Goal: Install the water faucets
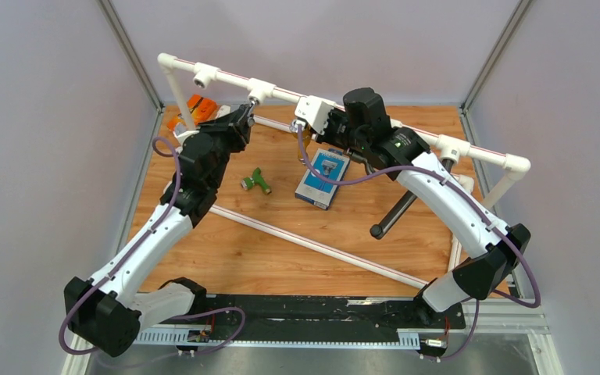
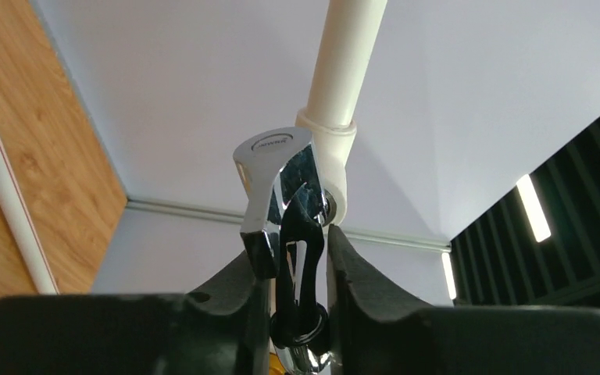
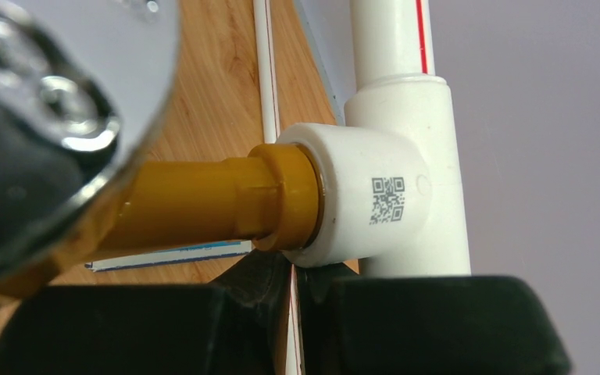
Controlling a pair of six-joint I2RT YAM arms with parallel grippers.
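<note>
— Up at the back rail, left side: left gripper (image 2: 297, 244) is clamped on the chrome faucet (image 2: 275, 176), one jaw either side of its body. The faucet sits against a tee socket (image 2: 330, 148) of the white pipe frame (image 1: 226, 78).
— Screwed fully in?
— Can't tell, the faucet hides the joint.
— Right side?
— Right gripper (image 3: 295, 273) is pinched closed, just a sliver of gap, nothing visible in it. It sits just below another tee (image 3: 375, 195) that has a brass fitting (image 3: 219, 203) in its socket. There's a shiny blur near the lens, can't identify it.
— Other faucet?
— Green faucet (image 1: 256, 181) is lying on the surface (image 1: 242, 258), mid-left. It's apart from both grippers, near the blue-and-white box (image 1: 323, 178) on its right.
— Room to move?
— Tight at the back. The frame runs along the rear edge close to the wall. Left arm is near the back-left corner, beside some orange items (image 1: 199, 105). A thin white pipe (image 1: 312, 246) crosses the wood diagonally. A black rod (image 1: 394, 211) lies under the right arm. Bare wood shows between that pipe and the arm bases.
</note>
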